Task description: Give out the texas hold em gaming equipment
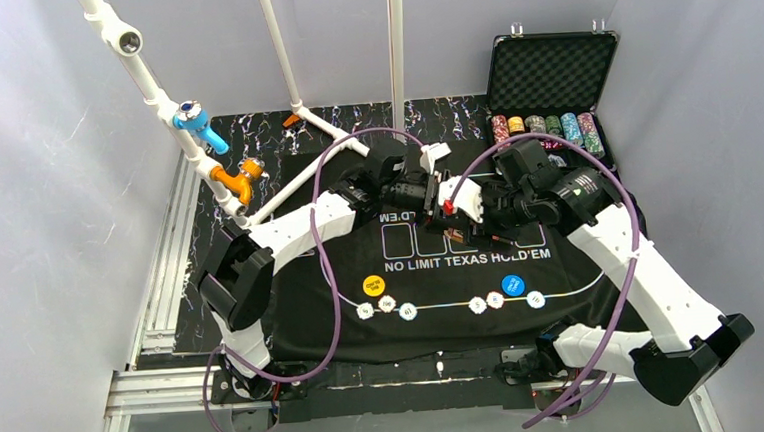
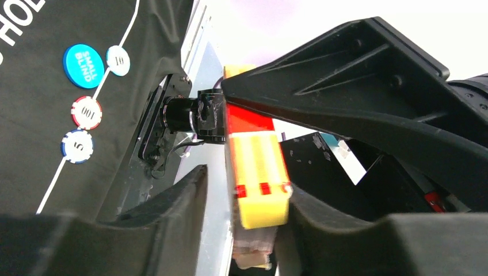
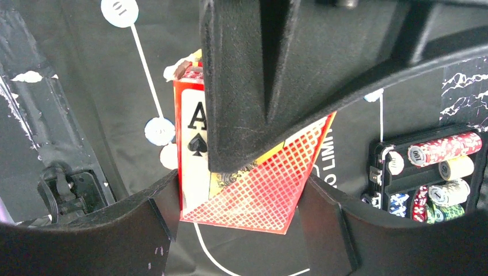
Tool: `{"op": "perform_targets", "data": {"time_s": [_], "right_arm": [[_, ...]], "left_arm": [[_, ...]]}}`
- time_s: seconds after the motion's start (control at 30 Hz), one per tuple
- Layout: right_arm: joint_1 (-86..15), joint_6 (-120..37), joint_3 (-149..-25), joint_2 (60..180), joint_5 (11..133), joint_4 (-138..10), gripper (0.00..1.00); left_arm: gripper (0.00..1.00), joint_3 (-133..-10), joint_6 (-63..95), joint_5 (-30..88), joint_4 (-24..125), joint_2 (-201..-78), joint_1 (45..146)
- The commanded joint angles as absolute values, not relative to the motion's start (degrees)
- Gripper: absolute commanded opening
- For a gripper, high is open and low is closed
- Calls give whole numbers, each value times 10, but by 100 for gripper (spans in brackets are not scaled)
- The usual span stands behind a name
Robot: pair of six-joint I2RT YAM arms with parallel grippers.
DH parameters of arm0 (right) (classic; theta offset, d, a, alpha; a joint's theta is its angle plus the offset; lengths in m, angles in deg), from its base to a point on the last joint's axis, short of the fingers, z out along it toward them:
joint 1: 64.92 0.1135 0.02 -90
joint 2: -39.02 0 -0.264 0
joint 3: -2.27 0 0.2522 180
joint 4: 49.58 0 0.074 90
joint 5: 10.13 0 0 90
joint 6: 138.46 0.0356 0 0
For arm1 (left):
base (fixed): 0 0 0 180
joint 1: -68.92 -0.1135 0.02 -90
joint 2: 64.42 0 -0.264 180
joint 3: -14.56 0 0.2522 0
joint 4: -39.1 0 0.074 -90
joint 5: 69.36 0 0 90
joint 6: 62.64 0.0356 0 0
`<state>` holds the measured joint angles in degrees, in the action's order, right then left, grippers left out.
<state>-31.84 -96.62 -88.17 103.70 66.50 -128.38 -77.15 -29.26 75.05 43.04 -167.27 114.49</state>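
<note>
Card box above felt mat [image 1: 444, 317]: right gripper [image 3: 239, 198] clamps ace-faced deck [image 3: 193, 149] by its edges, left gripper [image 2: 247, 190] straddles it, closure unclear; best to open the box and slide the cards free, keeping deck square

Black felt mat [image 1: 445, 322] at centre. Open foam-lined case [image 1: 552, 70] at 1 o'clock. White pipe frame [image 1: 153, 87] at 10 o'clock.

Bright, even light from above; shadows barely visible on black mat [image 1: 435, 323]. Left wrist view: far background blown white. Both wrist foregrounds soft.
</note>
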Motion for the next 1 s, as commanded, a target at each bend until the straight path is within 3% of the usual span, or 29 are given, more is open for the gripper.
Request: {"op": "perform_targets", "data": {"time_s": [0.0,0.07,0.13,0.17,0.2,0.37,0.6,0.73,0.97], "right_arm": [[-307,-949,-929,1039,675,-1255,1],[-307,-930,-935,1040,689,-1253,27],[-307,-884,-937,1036,720,-1240,67],[-307,-850,-936,1032,741,-1226,84],[-307,-816,-937,1028,763,-1216,95],[-307,-709,-987,1010,805,-1226,98],[-406,-648,-1123,1087,587,-1367,98],[-501,-604,-1108,1098,421,-1376,98],[-601,-519,-990,1072,269,-1317,98]], "left_arm": [[33,-799,-299,762,421,-1663,1147],[21,-802,-309,774,409,-1664,1146],[10,-801,-322,789,388,-1663,1141],[4,-801,-325,795,380,-1662,1138],[0,-800,-327,799,373,-1660,1134],[0,-793,-347,817,333,-1654,1117],[0,-789,-385,843,233,-1651,1093],[0,-772,-434,838,145,-1656,1082],[0,-765,-492,832,56,-1668,1077]]}}
